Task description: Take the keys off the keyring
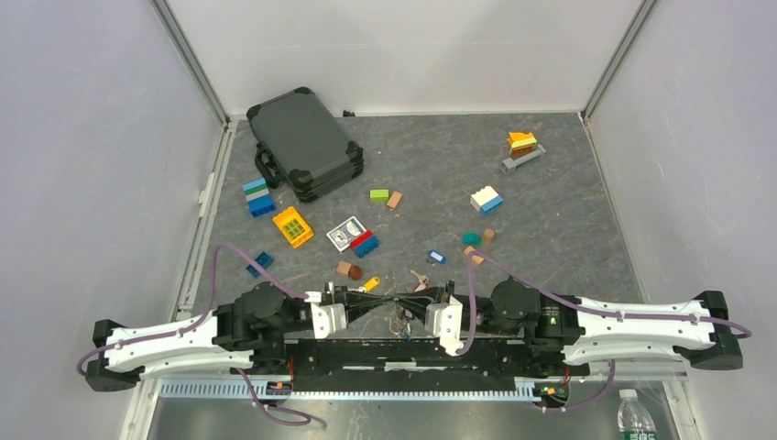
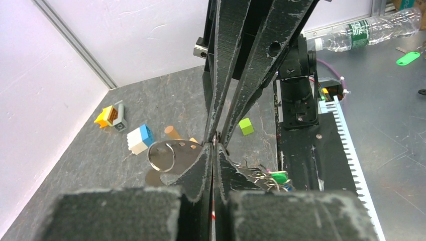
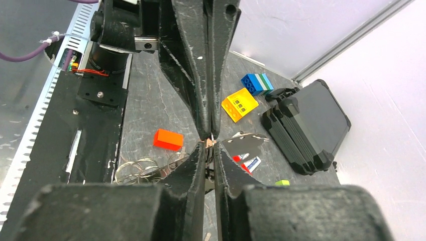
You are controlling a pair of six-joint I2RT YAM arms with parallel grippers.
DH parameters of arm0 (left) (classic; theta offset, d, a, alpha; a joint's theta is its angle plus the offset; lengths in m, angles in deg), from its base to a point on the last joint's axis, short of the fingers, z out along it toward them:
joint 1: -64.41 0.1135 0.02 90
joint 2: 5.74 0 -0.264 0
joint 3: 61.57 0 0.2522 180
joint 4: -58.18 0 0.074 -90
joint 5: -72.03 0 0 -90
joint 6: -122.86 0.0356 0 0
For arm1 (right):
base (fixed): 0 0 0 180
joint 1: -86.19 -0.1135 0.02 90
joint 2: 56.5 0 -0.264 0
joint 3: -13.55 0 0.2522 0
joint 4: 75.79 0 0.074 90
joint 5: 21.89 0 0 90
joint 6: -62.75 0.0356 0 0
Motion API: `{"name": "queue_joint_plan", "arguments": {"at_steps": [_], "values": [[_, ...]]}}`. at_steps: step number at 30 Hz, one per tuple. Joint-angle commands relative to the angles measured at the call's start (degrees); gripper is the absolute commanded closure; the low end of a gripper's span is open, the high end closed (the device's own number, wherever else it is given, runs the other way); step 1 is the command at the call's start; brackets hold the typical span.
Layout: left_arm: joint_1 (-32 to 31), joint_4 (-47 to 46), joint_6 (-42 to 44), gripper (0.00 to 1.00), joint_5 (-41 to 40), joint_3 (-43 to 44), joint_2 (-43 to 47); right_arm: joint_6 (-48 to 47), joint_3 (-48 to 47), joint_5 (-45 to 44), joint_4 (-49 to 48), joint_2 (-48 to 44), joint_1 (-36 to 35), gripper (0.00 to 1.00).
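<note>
The two arms meet tip to tip over the near middle of the worktop (image 1: 550,229). The left gripper (image 2: 214,146) has its jaws pressed fully together. A glint of metal sits right at its tips, but what it nips, if anything, cannot be told. The right gripper (image 3: 210,149) shows only a narrow slit between its fingers, and its tips almost touch those of the left. Whether it clamps anything cannot be told either.

The keyring (image 3: 134,170) appears as a tangle of thin wire loops just beside the meeting tips, on the side toward the arm bases. One green-headed key (image 2: 279,175) shows among those loops. The other keys packed behind it are too crowded to count. On the opposite side of the tips sits one round split ring (image 2: 162,155) with one shiny metal tag (image 3: 246,143).

Three small things lie apart from the bunch, on the worktop just beyond the grippers. They are one yellow-headed key (image 1: 369,284), one plain silver key (image 1: 420,278) and one blue key (image 1: 437,258) tag.

Farther back are one dark case (image 1: 307,142) at the far left and one card box (image 1: 345,233) near the middle. Toy blocks are scattered around them, among them one yellow block (image 1: 293,226) and one white-and-blue block (image 1: 486,200). One bottle (image 1: 634,414) lies off the worktop at the near right.
</note>
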Motion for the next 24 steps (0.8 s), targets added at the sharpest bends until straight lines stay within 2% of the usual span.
{"name": "queue_joint_plan", "arguments": {"at_steps": [1, 7, 11, 19, 22, 24], "values": [[-0.1, -4.8, -1.5, 0.98, 0.8, 0.2, 0.0, 1.2, 0.4, 0.1, -3.7, 0.4, -0.1, 0.88], [-0.1, -4.8, -1.2, 0.98, 0.6, 0.2, 0.0, 1.5, 0.4, -1.2, -2.9, 0.3, -0.1, 0.82], [-0.1, -4.7, -1.2, 0.98, 0.6, 0.2, 0.2, 1.7, 0.5, -1.7, -2.5, -0.1, -0.1, 0.86], [-0.2, -4.4, -1.2, 0.98, 0.6, 0.4, 0.5, 2.1, 0.9, -2.8, -2.1, -0.5, -0.1, 0.86], [-0.1, -4.1, -1.0, 0.98, 0.5, 0.5, 0.5, 2.1, 0.9, -3.3, -1.7, -0.5, -0.1, 0.91], [-0.1, -4.1, -1.0, 0.98, 0.4, 0.5, 0.6, 2.0, 0.9, -3.4, -1.3, -0.7, -0.1, 1.00]]}}
